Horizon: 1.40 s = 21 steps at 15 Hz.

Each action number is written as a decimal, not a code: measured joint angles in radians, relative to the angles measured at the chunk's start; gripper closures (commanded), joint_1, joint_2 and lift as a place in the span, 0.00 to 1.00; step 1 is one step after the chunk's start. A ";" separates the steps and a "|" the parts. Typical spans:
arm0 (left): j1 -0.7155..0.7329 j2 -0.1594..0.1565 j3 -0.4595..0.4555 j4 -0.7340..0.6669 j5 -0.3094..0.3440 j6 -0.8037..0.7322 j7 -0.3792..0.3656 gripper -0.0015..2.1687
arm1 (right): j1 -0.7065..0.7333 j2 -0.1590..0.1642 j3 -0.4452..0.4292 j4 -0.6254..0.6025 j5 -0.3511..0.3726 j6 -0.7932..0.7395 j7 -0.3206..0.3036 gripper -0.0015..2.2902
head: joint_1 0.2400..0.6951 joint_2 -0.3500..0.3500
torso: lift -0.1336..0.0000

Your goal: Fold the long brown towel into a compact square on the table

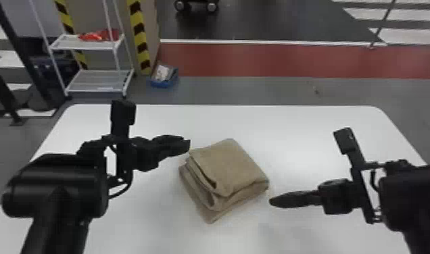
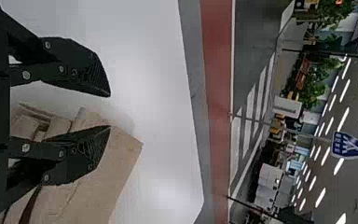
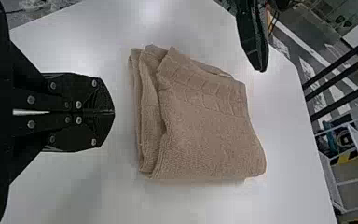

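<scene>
Presently, the folded brown towel (image 1: 229,165) is located on the table (image 1: 309,135), near the fingertips of both grippers. The left gripper (image 1: 188,145) is moderately open and closing, unloaded; the right gripper (image 1: 271,201) is fully closed, unloaded.

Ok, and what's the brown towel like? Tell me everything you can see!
The brown towel looks soft and fuzzy. It's folded into a thick, squarish bundle, with layers stacked like pages. On the side nearer the robot, the lower layers peek out unevenly. A patterned band runs near one edge of the top. It rests on the white table, turned a bit like a diamond, between the left gripper and the right gripper. Neither grips it.
</scene>
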 measured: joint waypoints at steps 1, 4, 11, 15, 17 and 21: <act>-0.022 -0.001 -0.014 0.032 -0.001 -0.012 0.001 0.83 | 0.022 -0.005 -0.013 -0.023 0.014 -0.003 0.000 0.88 | 1.00 0.43 | 0.08; -0.080 0.000 -0.059 0.139 -0.029 -0.082 -0.001 0.83 | 0.050 -0.010 -0.028 -0.052 0.040 -0.004 0.000 0.88 | 1.00 0.37 | 0.08; -0.128 0.009 -0.068 0.261 -0.111 -0.176 -0.041 0.83 | -0.007 0.027 0.033 -0.022 0.073 0.021 0.000 0.88 | 1.00 0.41 | 0.08; -0.121 0.014 -0.063 0.258 -0.162 -0.159 -0.096 0.83 | -0.042 0.038 0.064 0.018 0.107 0.028 0.000 0.88 | 1.00 0.44 | 0.08; -0.117 0.014 -0.059 0.252 -0.184 -0.153 -0.137 0.83 | -0.054 0.041 0.075 0.041 0.121 0.033 0.000 0.88 | 1.00 0.44 | 0.08; -0.078 0.023 -0.036 0.187 -0.192 -0.121 -0.172 0.83 | -0.093 0.060 0.092 0.109 0.143 0.035 0.000 0.88 | 1.00 0.47 | 0.08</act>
